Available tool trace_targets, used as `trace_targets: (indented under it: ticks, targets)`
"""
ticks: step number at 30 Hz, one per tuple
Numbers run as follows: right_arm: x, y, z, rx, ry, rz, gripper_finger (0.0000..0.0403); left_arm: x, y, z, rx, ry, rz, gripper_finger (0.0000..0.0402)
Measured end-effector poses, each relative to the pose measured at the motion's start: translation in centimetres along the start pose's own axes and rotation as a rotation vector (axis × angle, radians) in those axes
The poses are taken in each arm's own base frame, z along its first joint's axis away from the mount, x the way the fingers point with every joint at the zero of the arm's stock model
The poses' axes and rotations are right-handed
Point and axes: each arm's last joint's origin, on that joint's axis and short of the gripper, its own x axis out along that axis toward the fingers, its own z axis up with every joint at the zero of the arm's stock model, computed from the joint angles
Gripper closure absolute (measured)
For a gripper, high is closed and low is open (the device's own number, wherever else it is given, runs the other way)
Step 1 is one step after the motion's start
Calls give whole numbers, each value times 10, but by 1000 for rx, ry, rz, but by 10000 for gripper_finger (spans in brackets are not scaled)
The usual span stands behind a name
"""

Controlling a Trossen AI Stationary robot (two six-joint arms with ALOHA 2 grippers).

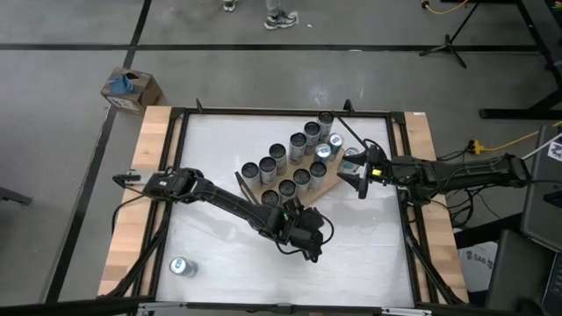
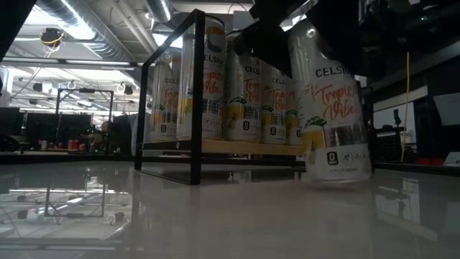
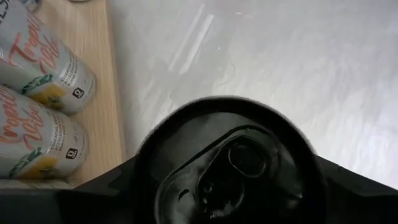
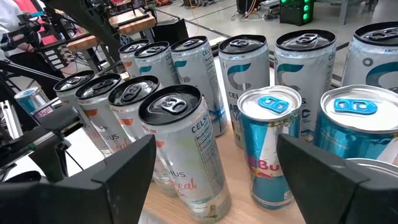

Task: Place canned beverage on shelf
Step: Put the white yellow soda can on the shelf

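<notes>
**Claw state.** Find the left claw (image 1: 306, 233) toward the near middle of the desk (image 1: 219, 140). It sits over the top of one canned beverage (image 2: 332, 101), a pale Celsius can with a dark lid. The can is between the claw's two sides, but you cannot tell whether it is clamped or loose. In the low view the can leans slightly, its base is at the desk surface, and it is just beside the shelf (image 1: 327, 186), not on it.

The right claw (image 1: 358, 182) hangs at the shelf's right end. It is spread wide and holds nothing; the cans stand ahead of it without touching it.

**Counts.**
- Arms: two, one claw each.
- Shelf: one light wood board in a thin black frame, lying at an angle on the desk.
- Cans on the shelf: two packed rows, at least twelve in all. The exact number cannot be read. Most are Celsius cans (image 4: 180, 149); at least two are blue-tabbed Red Bull cans (image 4: 268, 146) at the right end.
- Cans off the shelf: two, the one under the left claw and a lone can (image 1: 181, 267) near the desk's near-left corner.

**Surface and room.** The desk top is white and glossy, edged in black framing, with pale wood planks (image 1: 145, 175) along both sides. The floor is grey. On it are a cardboard box (image 1: 132, 88), a stand's legs (image 1: 448, 46) and a person's shoes (image 1: 281, 17). The low view shows ceiling ducts and lamps.
</notes>
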Motion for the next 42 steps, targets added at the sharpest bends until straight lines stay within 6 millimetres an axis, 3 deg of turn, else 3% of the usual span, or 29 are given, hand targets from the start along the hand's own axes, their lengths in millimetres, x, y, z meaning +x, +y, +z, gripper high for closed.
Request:
trace_targets:
  ticks: [26,42]
  targets:
    - [0,0,0,0,0,-1,79,-1,0,0,-1,14,-22,113]
    - [0,0,0,0,0,-1,79,-18,3,10,-20,-17,-45,113]
